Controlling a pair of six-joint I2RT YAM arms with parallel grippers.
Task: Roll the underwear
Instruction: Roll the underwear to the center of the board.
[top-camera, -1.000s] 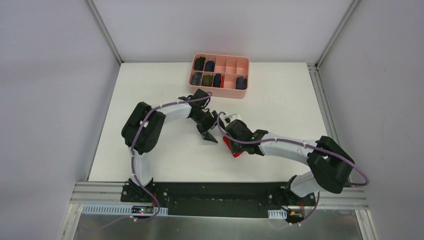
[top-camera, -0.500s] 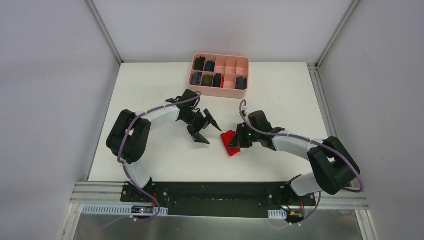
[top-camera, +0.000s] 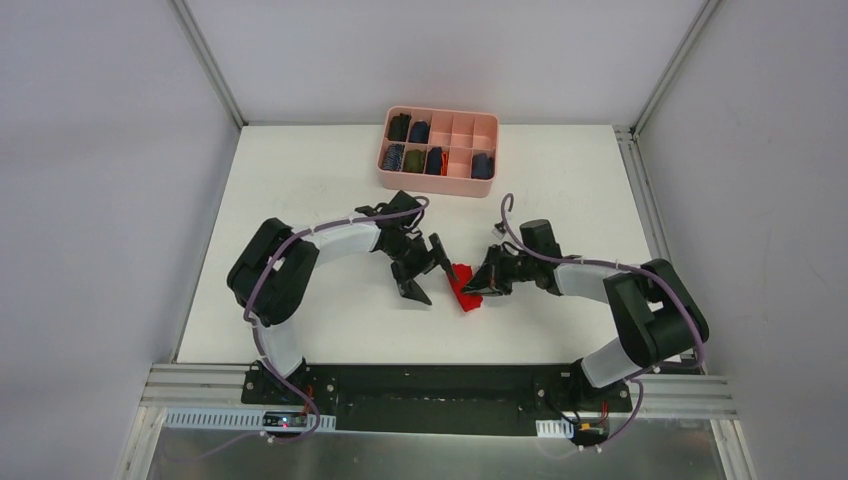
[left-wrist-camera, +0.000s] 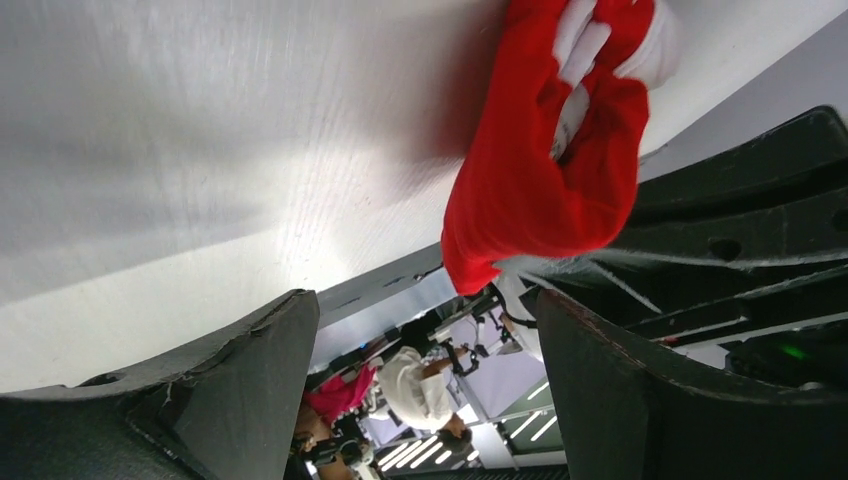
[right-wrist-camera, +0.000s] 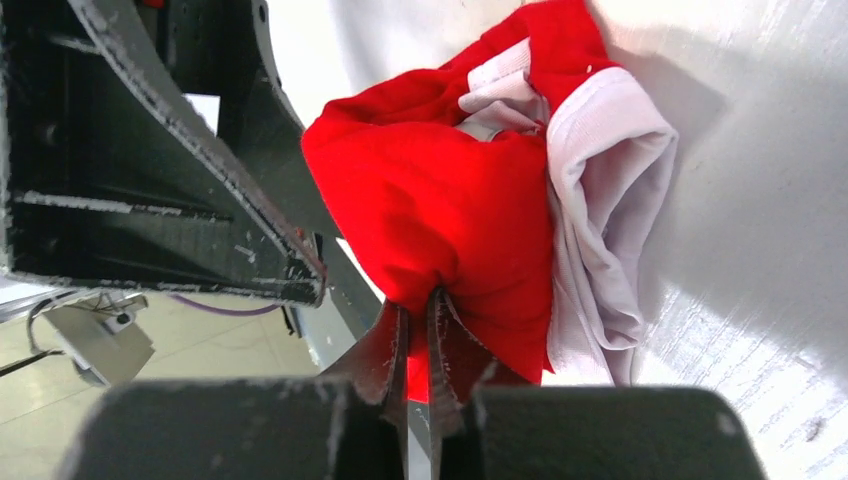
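From above, the underwear (top-camera: 463, 291) lies bunched on the table (top-camera: 300, 200), just ahead of the left gripper (top-camera: 427, 270) and at the right gripper (top-camera: 482, 283) tips. Left wrist: jaws spread wide, cloth beyond them, untouched. Right wrist: fingers pressed together, pinching a red fold. It looks soft, light and limp, so it is best gripped at the thicker band edge.

right wrist view. the right gripper (right-wrist-camera: 418, 335) rises from the bottom edge, its two worn tips pressed together and pinching a lower fold of the underwear (right-wrist-camera: 440, 200). the garment is a bunched red mass with a pale white inner layer showing along its right side and top, resting on the white table (right-wrist-camera: 770, 150). just left of the cloth, the left gripper's dark finger (right-wrist-camera: 220, 235) slants down toward it, its tip near the red fold.
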